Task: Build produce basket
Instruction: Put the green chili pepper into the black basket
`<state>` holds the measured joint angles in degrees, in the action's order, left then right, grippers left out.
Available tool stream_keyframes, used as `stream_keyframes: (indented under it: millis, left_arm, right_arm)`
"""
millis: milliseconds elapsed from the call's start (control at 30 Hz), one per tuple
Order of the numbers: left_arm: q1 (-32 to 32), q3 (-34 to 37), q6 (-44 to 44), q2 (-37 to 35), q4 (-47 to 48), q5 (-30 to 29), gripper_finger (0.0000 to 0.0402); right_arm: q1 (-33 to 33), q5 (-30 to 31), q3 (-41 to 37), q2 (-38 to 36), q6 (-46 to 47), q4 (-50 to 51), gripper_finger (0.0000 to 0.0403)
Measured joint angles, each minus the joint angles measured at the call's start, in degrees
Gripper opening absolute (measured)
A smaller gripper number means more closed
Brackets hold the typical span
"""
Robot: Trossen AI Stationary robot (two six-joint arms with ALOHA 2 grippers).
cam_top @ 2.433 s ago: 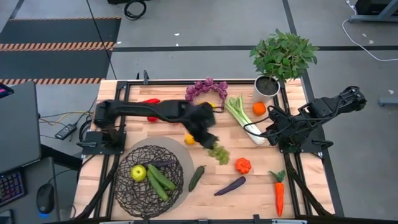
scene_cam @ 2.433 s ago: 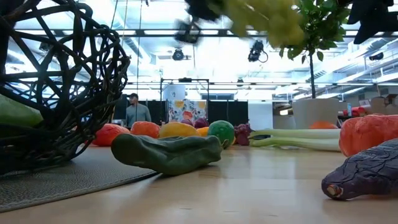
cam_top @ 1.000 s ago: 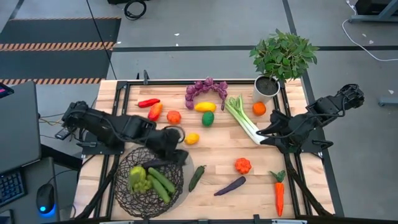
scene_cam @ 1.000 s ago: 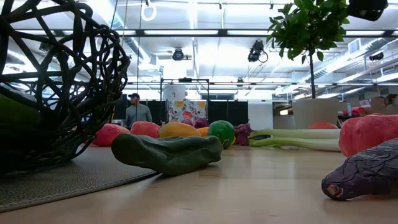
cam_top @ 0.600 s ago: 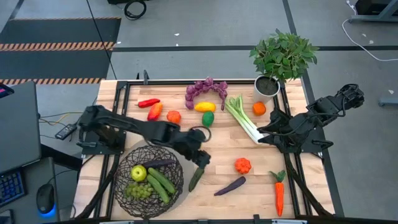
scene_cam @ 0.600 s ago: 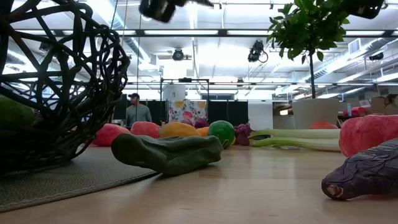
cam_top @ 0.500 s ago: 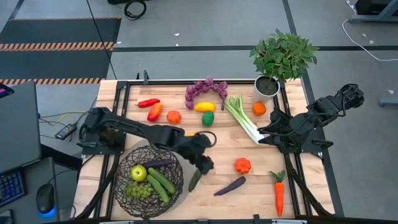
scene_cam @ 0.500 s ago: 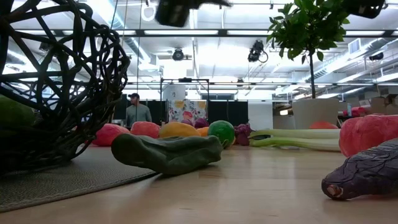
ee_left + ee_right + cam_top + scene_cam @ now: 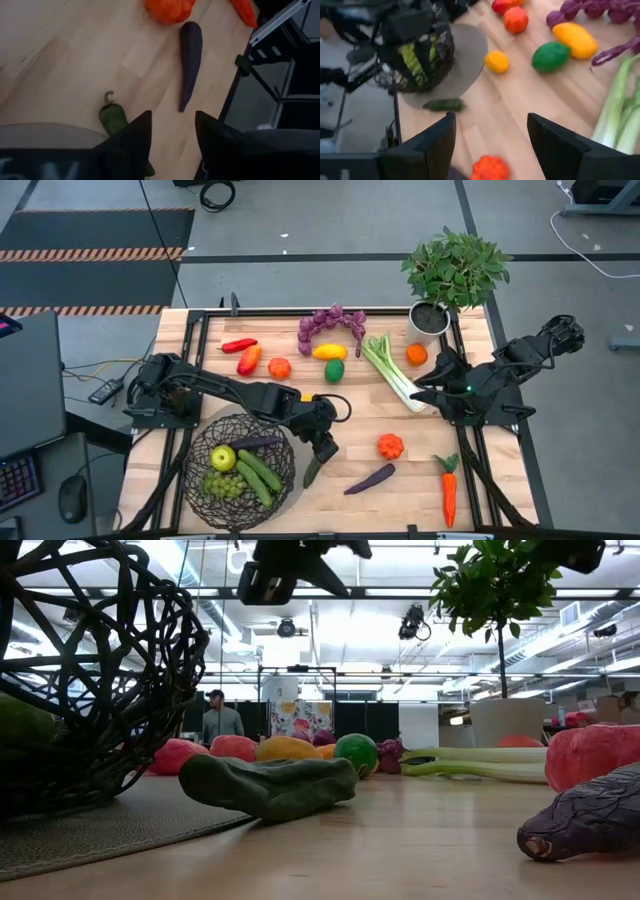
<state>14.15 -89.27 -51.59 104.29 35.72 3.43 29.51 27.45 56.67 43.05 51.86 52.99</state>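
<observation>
The left gripper (image 9: 322, 448) hangs above the table with its two fingers apart and nothing between them, just past the rim of the basket (image 9: 205, 490). Directly beneath it lies the green pepper (image 9: 112, 116), resting on the wood beside the grey mat (image 9: 296, 425) under the basket; in the left wrist view the pepper's curled stem end shows just ahead of the fingertips. Farther out from the gripper lie the purple eggplant (image 9: 190, 57) and an orange pepper (image 9: 167, 8).

The basket already holds an apple (image 9: 223, 457), green grapes (image 9: 222, 485), two cucumbers (image 9: 259, 470) and a dark eggplant; most of the produce is still on the table.

The green pepper looks like a light, hollow toy with a smooth, probably slick skin and a tapering, slightly bent body. I would take it across the thick middle (not the stem or the thin tip, where it could pivot or squirt out), fingers set square to its long axis. It should need only a modest squeeze.

The right gripper (image 9: 490, 145) waits at the table's right side near the celery (image 9: 392, 373), fingers apart and empty.
</observation>
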Motion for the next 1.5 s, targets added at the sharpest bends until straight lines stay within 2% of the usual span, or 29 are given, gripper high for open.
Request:
stream_keyframes:
  millis: [100,367,567,733,900,1100,1300,1500]
  left_arm:
    - [0.0,0.0,-0.1,0.0,0.2,-1.4,0.0146]
    - [0.5,0.0,-3.3,0.0,-0.3,-3.8,0.0142]
    - [0.1,0.0,-3.6,0.0,-6.8,-3.6,0.0142]
    - [-1.2,0.0,-1.2,2.4,-1.0,-3.3,0.0142]
    - [-1.8,0.0,-0.4,5.9,0.9,-0.4,0.0142]
    - [-1.9,-0.1,-3.3,9.0,2.6,1.2,0.0145]
    - [-2.2,0.0,-5.1,11.5,-0.6,8.0,0.0194]
    - [-2.3,0.0,-4.2,12.3,1.5,8.8,0.0261]
  right_arm:
    - [0.0,-0.4,-2.8,0.0,0.7,-3.6,0.0249]
    - [0.0,-7.0,-10.2,0.1,3.0,-16.1,0.0249]
    - [0.0,-9.2,-11.5,0.1,6.9,-15.0,0.0249]
    - [0.0,-9.3,-11.5,0.1,6.9,-14.1,0.0249]
    - [-0.1,-9.3,-11.5,-0.1,6.8,-13.5,0.0249]
    - [-0.6,-9.2,-11.5,-0.3,5.1,-12.2,0.0249]
    - [-1.4,-9.5,-11.5,-0.5,3.5,-11.4,0.0249]
    - [-2.3,-11.1,-11.5,-0.6,2.1,-10.5,0.0249]
